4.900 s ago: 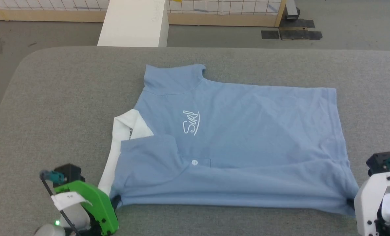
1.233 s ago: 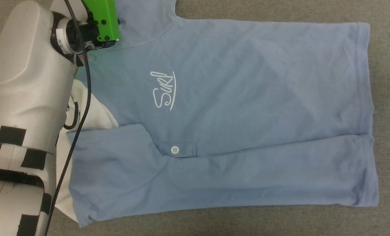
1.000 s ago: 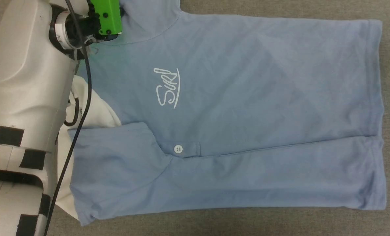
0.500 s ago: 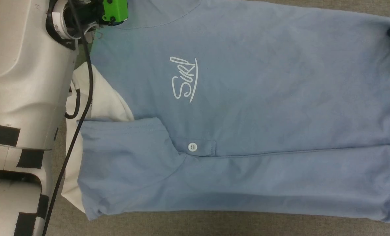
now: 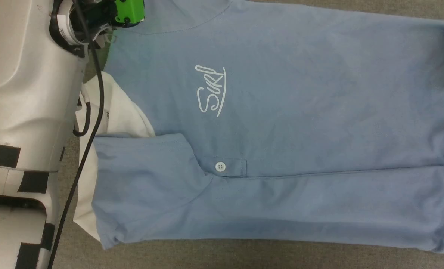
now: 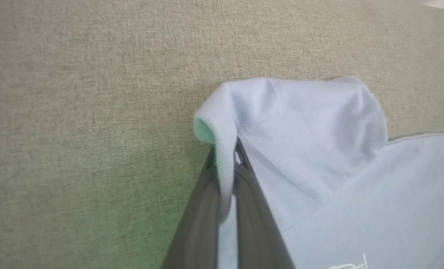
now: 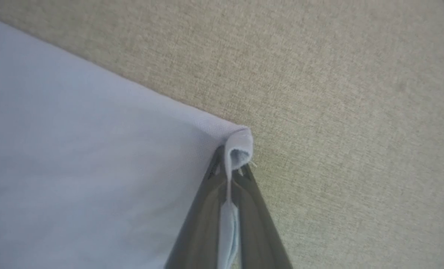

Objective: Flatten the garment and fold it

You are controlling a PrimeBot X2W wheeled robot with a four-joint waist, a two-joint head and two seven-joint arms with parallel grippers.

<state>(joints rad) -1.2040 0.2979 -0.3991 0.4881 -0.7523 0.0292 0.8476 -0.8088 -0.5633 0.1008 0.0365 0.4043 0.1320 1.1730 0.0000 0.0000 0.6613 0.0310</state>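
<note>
Two grips on the garment [image 5: 281,130], which lies spread flat on the grey padded table [image 6: 76,112]. The left gripper [image 6: 227,175] is clamped on the sleeve cuff, up and left of the white script logo [image 5: 211,90], cuff edge curling over its fingertips. The right gripper [image 7: 229,168] pinches a hem corner tight, far right of that logo, cloth squeezed between its fingers.

Light blue garment [image 5: 300,112], partly folded
</note>
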